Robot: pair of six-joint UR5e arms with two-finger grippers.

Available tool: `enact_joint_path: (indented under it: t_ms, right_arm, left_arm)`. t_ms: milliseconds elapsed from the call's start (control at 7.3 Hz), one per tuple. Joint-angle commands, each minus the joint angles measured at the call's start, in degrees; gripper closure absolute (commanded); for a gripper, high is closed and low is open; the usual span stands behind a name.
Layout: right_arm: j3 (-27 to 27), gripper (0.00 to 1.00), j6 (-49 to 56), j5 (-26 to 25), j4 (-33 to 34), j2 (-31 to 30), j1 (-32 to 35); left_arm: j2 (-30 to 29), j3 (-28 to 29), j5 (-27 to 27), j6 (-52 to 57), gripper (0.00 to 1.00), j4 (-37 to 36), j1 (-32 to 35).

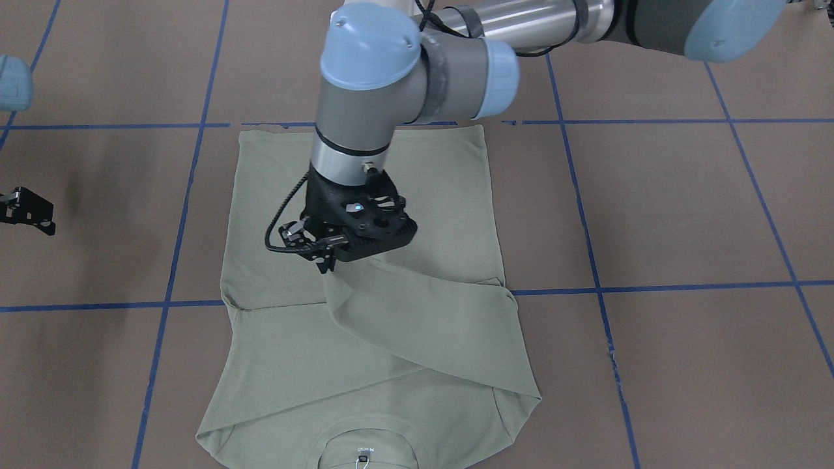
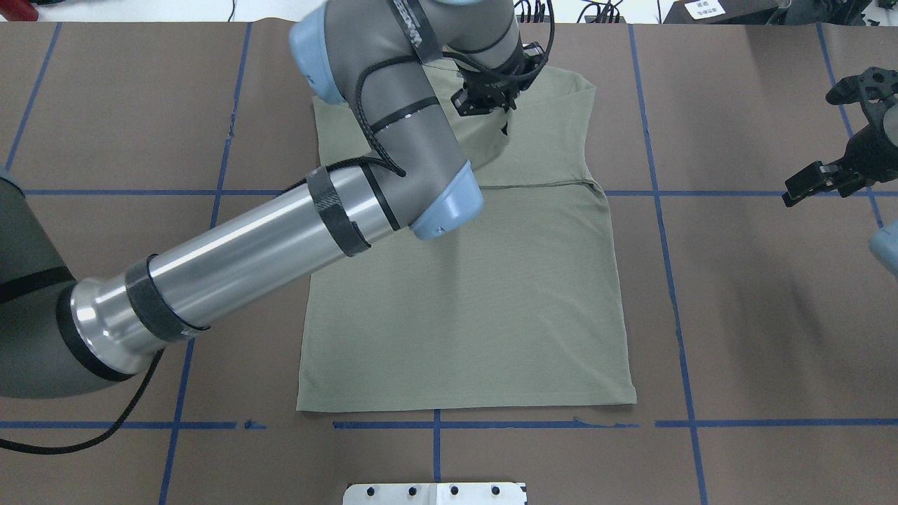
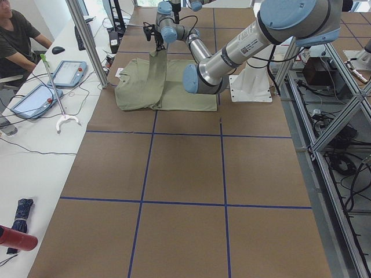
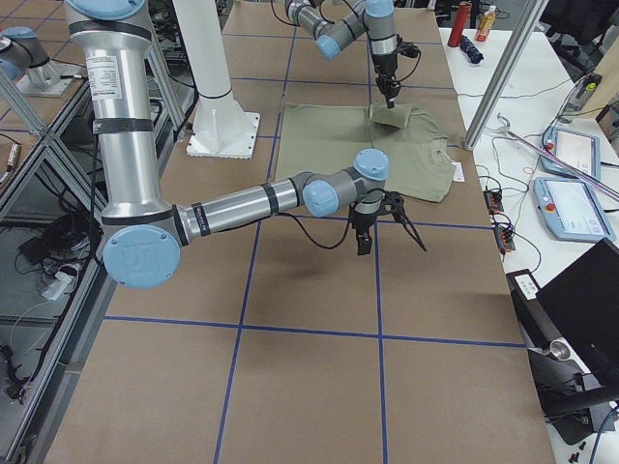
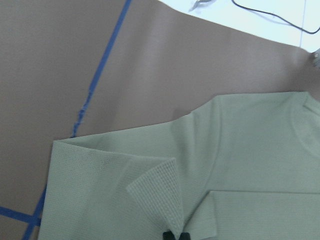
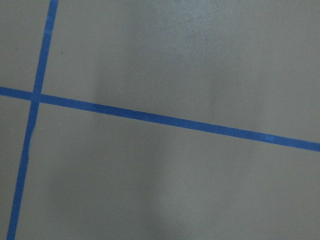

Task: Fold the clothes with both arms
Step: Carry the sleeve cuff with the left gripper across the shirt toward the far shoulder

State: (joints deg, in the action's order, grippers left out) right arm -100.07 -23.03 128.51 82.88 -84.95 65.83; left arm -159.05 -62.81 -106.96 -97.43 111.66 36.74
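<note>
- Pinch at the left gripper (image 1: 328, 259): its fingertips (image 5: 170, 235) are clamped on the ribbed cuff (image 5: 162, 192) of one sleeve (image 1: 417, 319), holding it well above the shirt's body.
- That sleeve runs slantwise from the shoulder on the robot's left, across the chest, up to the gripper.
- To do this well, I judge the cuff should be carried low and slightly taut. It should be set down inside the shirt's outline so the sleeve lies flat without a ridge, and let go only once it touches the fabric.
- The right gripper (image 2: 810, 147) hangs with its fingers spread, holding nothing, well apart from the garment and over bare paper.
- The sage-green shirt (image 2: 463, 315) lies spread on the brown paper table (image 2: 736, 315). Its hem is towards the robot. The round neck (image 1: 365, 438) and white hang tag (image 1: 360, 460) are on the far side.
- No bin, basket or tray shows in any view, so the shirt rests directly on the paper.
</note>
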Motion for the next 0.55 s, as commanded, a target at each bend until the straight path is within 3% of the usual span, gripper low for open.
enact_joint_path:
  t_ms: [0,274,411]
  right_arm:
    - [0.13,0.0,0.0,0.33,0.0,-0.12,0.0]
    - [0.05,0.0,-0.09,0.6,-0.09,-0.04,-0.09]
    - [-0.04,0.0,-0.09,0.6,0.0,0.14,-0.09]
  left_arm:
    - [-0.3,4.71,2.1,-1.8,1.0,5.49,-1.94]
    - [-1.69,5.59,5.25,-5.89,1.0,5.58,-5.34]
    - [-5.1,9.51,8.49,-10.28,1.0,5.67,-8.76]
